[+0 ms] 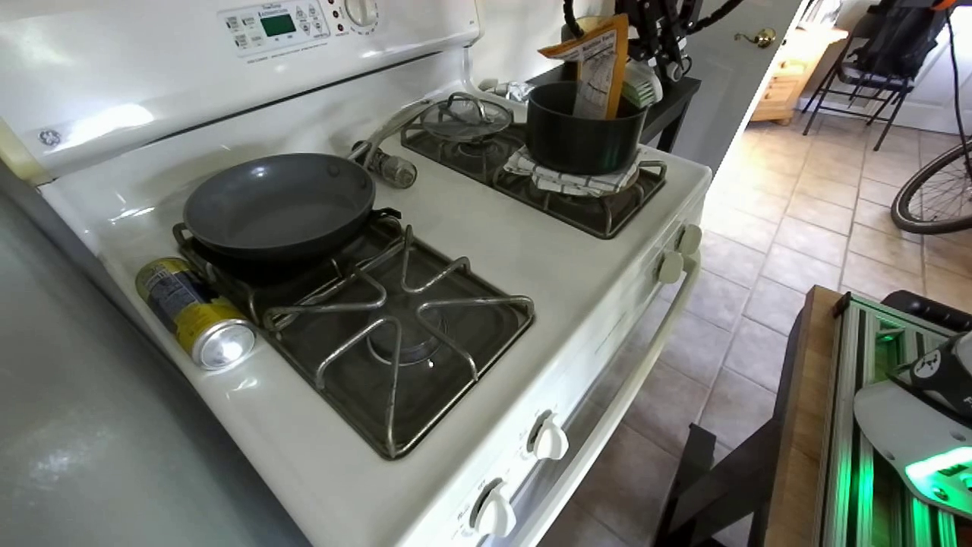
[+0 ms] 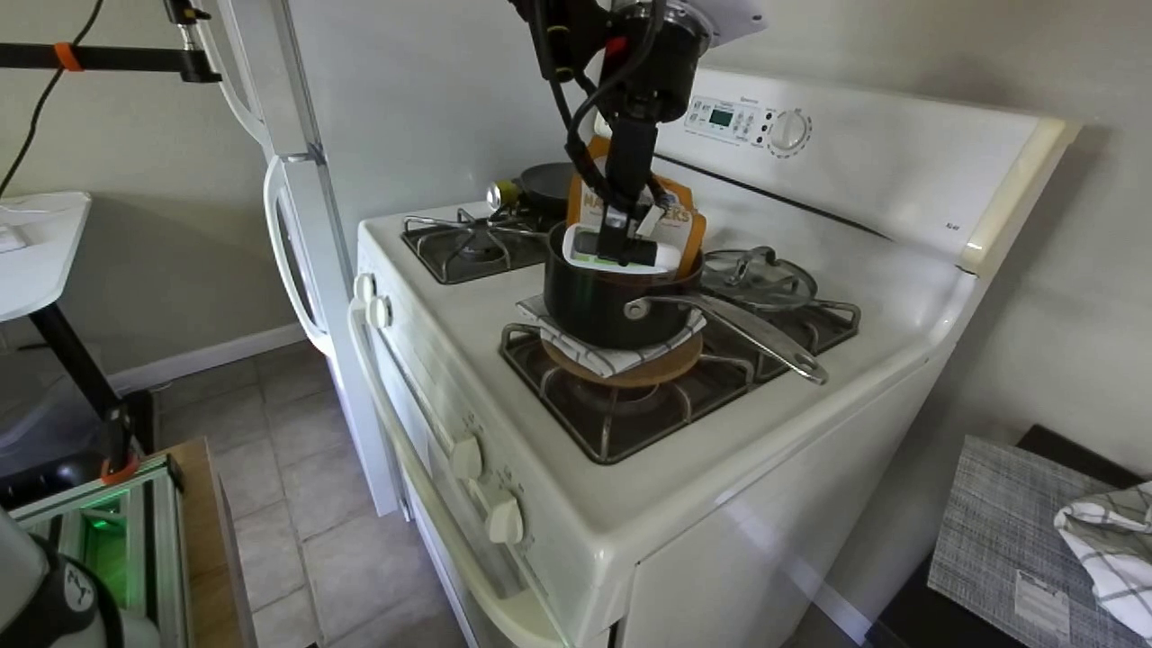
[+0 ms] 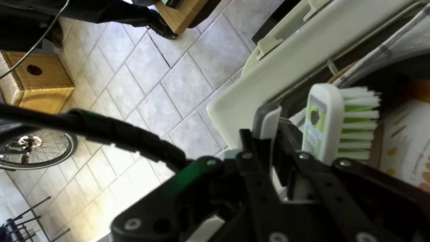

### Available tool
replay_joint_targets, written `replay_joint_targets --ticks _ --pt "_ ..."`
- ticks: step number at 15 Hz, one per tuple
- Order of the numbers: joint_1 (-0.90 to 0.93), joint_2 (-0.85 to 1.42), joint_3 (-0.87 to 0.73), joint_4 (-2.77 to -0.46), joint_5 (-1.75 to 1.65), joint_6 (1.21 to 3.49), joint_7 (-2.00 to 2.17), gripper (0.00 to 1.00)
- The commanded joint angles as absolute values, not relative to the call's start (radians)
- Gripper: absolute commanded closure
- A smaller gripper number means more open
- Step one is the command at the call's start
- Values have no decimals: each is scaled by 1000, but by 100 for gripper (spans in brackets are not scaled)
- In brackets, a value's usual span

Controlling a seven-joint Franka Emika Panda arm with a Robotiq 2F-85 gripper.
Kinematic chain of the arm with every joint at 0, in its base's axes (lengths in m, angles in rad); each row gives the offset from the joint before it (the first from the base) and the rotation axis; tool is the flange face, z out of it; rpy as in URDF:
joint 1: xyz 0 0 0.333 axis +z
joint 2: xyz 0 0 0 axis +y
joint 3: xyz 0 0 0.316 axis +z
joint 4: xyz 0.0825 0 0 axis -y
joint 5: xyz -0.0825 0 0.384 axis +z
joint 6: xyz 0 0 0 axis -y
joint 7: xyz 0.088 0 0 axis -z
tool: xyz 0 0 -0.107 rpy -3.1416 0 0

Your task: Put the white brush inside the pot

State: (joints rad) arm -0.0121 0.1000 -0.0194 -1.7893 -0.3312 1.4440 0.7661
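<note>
Brush [image 3: 331, 125] (green label [image 3: 315, 119]) in gripper [image 3: 268, 144]

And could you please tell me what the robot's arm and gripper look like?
The gripper is mostly black and jointed, dotted with round grey bolt heads. A ribbed black cable runs beside it. In an exterior view, the arm's base is white with a green glow, and a black section carries a round pale emblem.

I have the white brush [image 3: 331, 122] held just by the rim of the upright black pot [image 2: 594, 310], white-and-green bristles turned toward its mouth.
</note>
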Motion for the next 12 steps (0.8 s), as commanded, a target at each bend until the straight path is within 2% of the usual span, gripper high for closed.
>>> replay_joint_targets --ticks 1,8,10,12 --pt "11 64 -15 -1760 -347 1414 786 97" --pt "67 -33 58 -1623 -472 1162 790 97" --pt "70 -31 73 -1598 -496 1139 793 97" --pt "67 -32 76 -1612 -531 1237 749 97"
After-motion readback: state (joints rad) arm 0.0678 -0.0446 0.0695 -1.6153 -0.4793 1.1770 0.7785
